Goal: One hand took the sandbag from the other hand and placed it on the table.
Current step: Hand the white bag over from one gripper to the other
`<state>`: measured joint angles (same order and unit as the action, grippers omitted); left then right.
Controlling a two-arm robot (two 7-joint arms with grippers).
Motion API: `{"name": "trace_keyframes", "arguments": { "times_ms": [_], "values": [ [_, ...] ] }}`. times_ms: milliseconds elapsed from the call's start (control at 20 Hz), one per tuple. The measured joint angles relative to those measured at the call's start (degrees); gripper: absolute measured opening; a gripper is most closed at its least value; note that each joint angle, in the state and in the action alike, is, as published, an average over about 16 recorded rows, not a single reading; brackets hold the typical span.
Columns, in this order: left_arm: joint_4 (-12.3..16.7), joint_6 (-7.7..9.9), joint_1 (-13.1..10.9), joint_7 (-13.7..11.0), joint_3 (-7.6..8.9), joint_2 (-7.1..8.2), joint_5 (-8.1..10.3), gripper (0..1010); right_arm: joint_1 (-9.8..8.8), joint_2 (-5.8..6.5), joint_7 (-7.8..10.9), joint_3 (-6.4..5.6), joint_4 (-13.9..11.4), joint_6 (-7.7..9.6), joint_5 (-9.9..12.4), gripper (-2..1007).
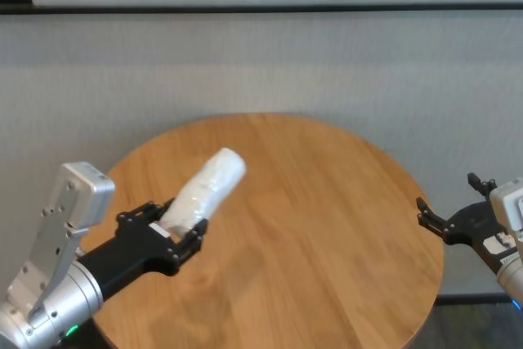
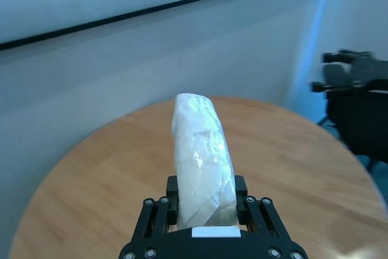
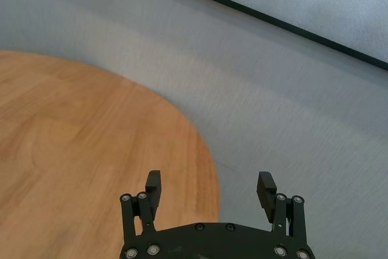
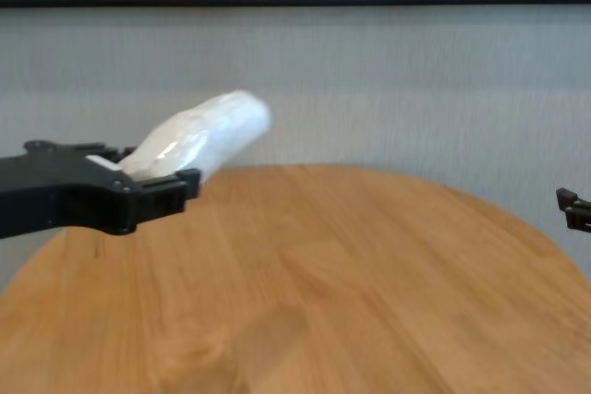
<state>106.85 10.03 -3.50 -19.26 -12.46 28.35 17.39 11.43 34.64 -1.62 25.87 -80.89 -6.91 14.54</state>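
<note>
The white crinkly sandbag (image 1: 208, 190) sticks out forward and upward from my left gripper (image 1: 167, 230), which is shut on its lower end above the left part of the round wooden table (image 1: 327, 226). In the left wrist view the sandbag (image 2: 203, 162) stands between the black fingers of the left gripper (image 2: 206, 195), over the table (image 2: 291, 150). The chest view shows the sandbag (image 4: 199, 140) held well above the tabletop (image 4: 351, 274). My right gripper (image 1: 448, 194) hangs at the table's right edge, open and empty, as the right wrist view confirms (image 3: 210, 180).
A pale grey wall with a dark horizontal strip (image 1: 261, 8) rises behind the table. The right gripper (image 2: 339, 71) also shows far off in the left wrist view. Nothing else lies on the wooden planks (image 3: 73, 125).
</note>
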Motion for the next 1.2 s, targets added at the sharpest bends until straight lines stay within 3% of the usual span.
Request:
{"name": "trace_keyframes", "arguments": {
  "times_ms": [200, 450, 800, 1200],
  "values": [
    [4.33, -0.44, -1.77, -2.77, -0.45, 2.35, 0.67, 558, 0.00, 0.00, 0.00, 0.00, 0.00, 0.00, 0.00, 1001],
    [6.76, -0.92, -2.16, -5.68, -2.16, 4.55, 1.30, 558, 0.00, 0.00, 0.00, 0.00, 0.00, 0.00, 0.00, 1001],
    [6.14, -1.57, -0.64, -8.25, -4.73, 6.12, 2.37, 558, 0.00, 0.00, 0.00, 0.00, 0.00, 0.00, 0.00, 1001],
    [3.86, -1.99, 1.35, -8.73, -6.63, 6.85, 2.88, 558, 0.00, 0.00, 0.00, 0.00, 0.00, 0.00, 0.00, 1001]
  ]
}}
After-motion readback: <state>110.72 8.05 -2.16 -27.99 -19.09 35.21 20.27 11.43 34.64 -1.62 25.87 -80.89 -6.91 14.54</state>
